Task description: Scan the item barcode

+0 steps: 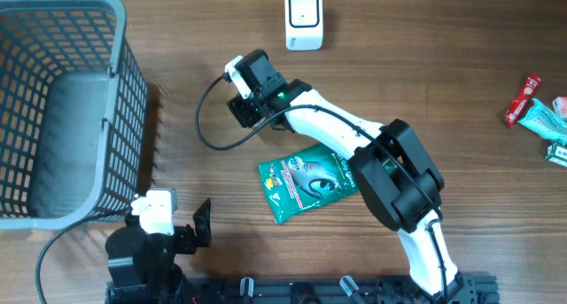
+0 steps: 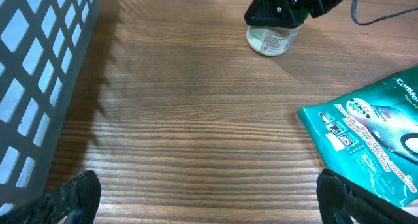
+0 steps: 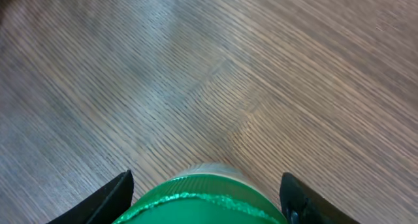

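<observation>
Fingers of my right arm [image 3: 119, 196]: part open, one either side of the green-capped bottle [image 3: 202, 199] standing on the table [image 2: 196, 119]; whether they grip it, I cannot tell. Best practice: close squarely below the cap, lift straight, turn the label toward the scanner [image 1: 303, 19]. Left fingers [image 2: 72, 194]: wide open, empty, beside the basket [image 1: 53, 118].
</observation>
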Tool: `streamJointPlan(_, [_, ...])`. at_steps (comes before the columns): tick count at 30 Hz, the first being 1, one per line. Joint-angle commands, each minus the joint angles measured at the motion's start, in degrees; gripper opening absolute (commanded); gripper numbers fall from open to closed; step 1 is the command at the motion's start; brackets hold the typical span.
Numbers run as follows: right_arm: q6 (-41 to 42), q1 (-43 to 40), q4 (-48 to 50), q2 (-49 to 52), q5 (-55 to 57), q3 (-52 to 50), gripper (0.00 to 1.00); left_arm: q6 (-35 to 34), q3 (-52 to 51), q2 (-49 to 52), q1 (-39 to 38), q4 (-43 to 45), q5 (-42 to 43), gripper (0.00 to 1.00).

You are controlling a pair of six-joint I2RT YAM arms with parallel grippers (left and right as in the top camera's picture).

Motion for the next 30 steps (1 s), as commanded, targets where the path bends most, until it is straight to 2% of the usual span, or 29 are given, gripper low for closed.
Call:
streamJointPlan(1, [1.95,-0.26,-6.71,-1.68,3.74,0.00,0.50,-0.52,-0.26,-0.24,-0.24,0.15,0.07,1.00])
streamJointPlan(5, [7.78,-1.27,-16.79,-6.69,3.91,0.00,0.49,-0.50,-0.26,-0.24,-0.24,0.15,0.07,1.00])
streamJointPlan(8, [9.57,-1.75,-20.33,-8.37,3.87,0.00,0.51,-0.50,-0.26,-0.24,-0.24,0.15,0.07,1.00])
streamJointPlan(10, [9.55,-1.75,-20.55,-8.35,3.89,0.00,0.57,-0.50,-0.26,-0.24,-0.24,0.15,0.07,1.00])
streamJointPlan(15, [10.21,-1.75,-15.43,-8.35,5.95,0.00,0.59,-0.50,-0.26,-0.24,-0.24,0.15,0.07,1.00])
streamJointPlan(21, [13.55,-1.75,-18.25,-8.35,6.73,-0.07,0.64,-0.50,-0.26,-0.24,-0.24,0.15,0.07,1.00])
streamJointPlan(24, [13.64,-1.75,-15.67,-8.35,8.31,-1.16,0.84,-0.52,-0.26,-0.24,-0.24,0.15,0.07,1.00])
streamJointPlan(25, [13.97,-1.75,-14.53,-8.35,8.66,-1.75,1.00,-0.50,-0.26,-0.24,-0.24,0.15,0.07,1.00])
streamJointPlan(27, [15.13,-1.75,-13.07,-8.39,8.68,-1.79,1.00,-0.50,-0.26,-0.24,-0.24,0.15,0.07,1.00])
streamJointPlan(30, [18.45,-1.88,-17.75,-11.41,8.31,1.95,1.00,-0.52,-0.26,-0.24,-0.24,0.15,0.07,1.00])
